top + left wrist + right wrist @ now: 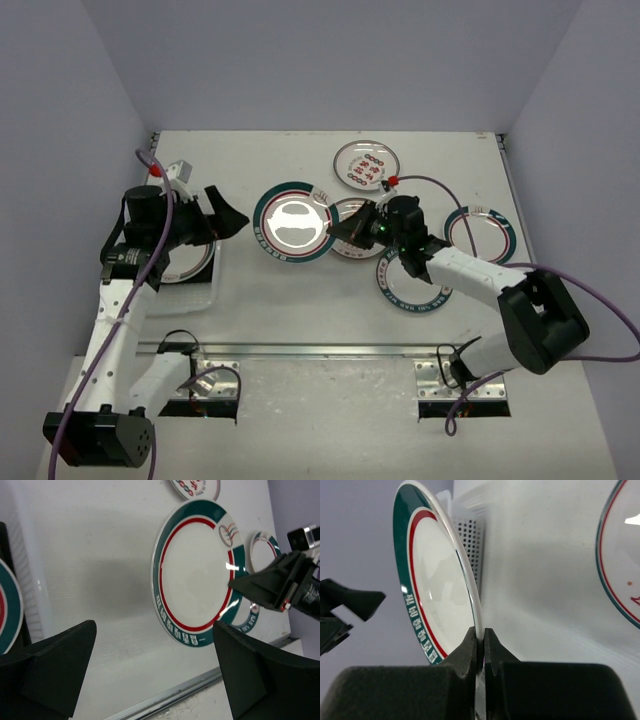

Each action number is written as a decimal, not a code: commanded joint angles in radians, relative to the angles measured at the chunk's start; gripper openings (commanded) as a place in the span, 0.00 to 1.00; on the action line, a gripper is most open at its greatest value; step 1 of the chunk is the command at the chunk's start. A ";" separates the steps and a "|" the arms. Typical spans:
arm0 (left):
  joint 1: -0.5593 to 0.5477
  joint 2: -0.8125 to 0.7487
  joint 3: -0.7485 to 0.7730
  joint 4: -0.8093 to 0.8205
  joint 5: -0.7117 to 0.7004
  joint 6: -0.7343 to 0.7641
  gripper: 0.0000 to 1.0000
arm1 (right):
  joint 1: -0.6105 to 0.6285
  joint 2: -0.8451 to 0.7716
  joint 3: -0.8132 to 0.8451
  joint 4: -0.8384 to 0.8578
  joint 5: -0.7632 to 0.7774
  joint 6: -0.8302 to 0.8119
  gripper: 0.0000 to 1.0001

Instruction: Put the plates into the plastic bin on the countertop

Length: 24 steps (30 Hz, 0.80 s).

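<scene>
Grey-violet walls closed in an off-white desk (pixel 300 310) with a metal strip (pixel 320 350) along its front edge. Nearest that edge, on the left, the plastic bin (pixel 214 295) sat by the desk's left edge. A banded plate (pixel 200 262) lay inside it, mostly hidden by the left arm. Toward the right, a lettered plate (pixel 400 290) with a green band lay flat, partly under the right arm.

Farther in, the left fingers (pixel 226 214) hung spread wide near the bin's far right corner, holding nothing and pointing toward the middle of the desk. There, in the air, hung the large green-rimmed plate (pixel 293 222), white in the centre with a red ring. The right fingers (pixel 470 650) were pressed together on its right rim, pinching the thin edge between them. That rim was raised off the desk.

Just behind those fingers a smaller plate (pixel 352 210) showed only in part. Another green-banded plate (pixel 480 235) lay flat near the right edge, apart from the rest. Farthest off, toward the far edge, sat a red-motif plate (pixel 365 165).
</scene>
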 commanded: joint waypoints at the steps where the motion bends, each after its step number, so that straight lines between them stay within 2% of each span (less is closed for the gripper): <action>1: -0.013 0.034 -0.038 0.110 0.223 0.007 1.00 | -0.024 0.011 0.037 0.180 -0.396 -0.021 0.00; 5: -0.013 0.060 -0.075 0.151 0.276 -0.006 0.98 | -0.022 -0.021 0.076 0.125 -0.428 -0.060 0.00; 7: -0.013 0.066 -0.093 0.172 0.283 -0.018 0.91 | -0.020 -0.018 0.087 0.146 -0.443 -0.047 0.00; 9: -0.013 0.077 -0.100 0.173 0.268 -0.016 0.77 | -0.018 -0.013 0.094 0.169 -0.457 -0.027 0.00; 12: -0.013 0.095 -0.108 0.171 0.264 -0.017 0.41 | -0.001 0.003 0.122 0.159 -0.454 -0.039 0.00; 13: -0.013 0.095 -0.108 0.171 0.265 -0.018 0.13 | 0.008 0.014 0.128 0.161 -0.451 -0.043 0.00; 14: -0.013 0.095 -0.105 0.173 0.265 -0.023 0.13 | 0.008 0.014 0.132 0.161 -0.450 -0.043 0.00; 16: -0.013 0.069 -0.083 0.169 0.212 -0.055 0.02 | 0.008 0.037 0.137 0.172 -0.435 -0.041 0.02; 17: -0.013 0.057 -0.074 0.166 0.176 -0.071 0.00 | 0.006 0.045 0.138 0.173 -0.428 -0.043 0.07; 18: -0.012 0.044 -0.061 0.157 0.088 -0.094 0.00 | -0.010 0.050 0.138 0.169 -0.422 -0.048 0.30; 19: -0.008 0.034 -0.044 0.143 -0.017 -0.119 0.00 | -0.029 0.054 0.136 0.162 -0.417 -0.053 0.60; 20: -0.001 0.035 -0.021 0.121 -0.066 -0.148 0.00 | -0.041 0.055 0.132 0.141 -0.414 -0.061 0.75; 21: 0.031 0.040 0.002 0.105 -0.150 -0.170 0.00 | -0.073 0.054 0.128 0.092 -0.410 -0.071 0.84; 22: 0.080 0.051 0.013 0.092 -0.198 -0.197 0.00 | -0.102 0.043 0.123 0.038 -0.391 -0.098 0.90; 24: 0.232 0.069 0.008 0.069 -0.229 -0.264 0.00 | -0.156 -0.002 0.109 -0.080 -0.334 -0.163 0.95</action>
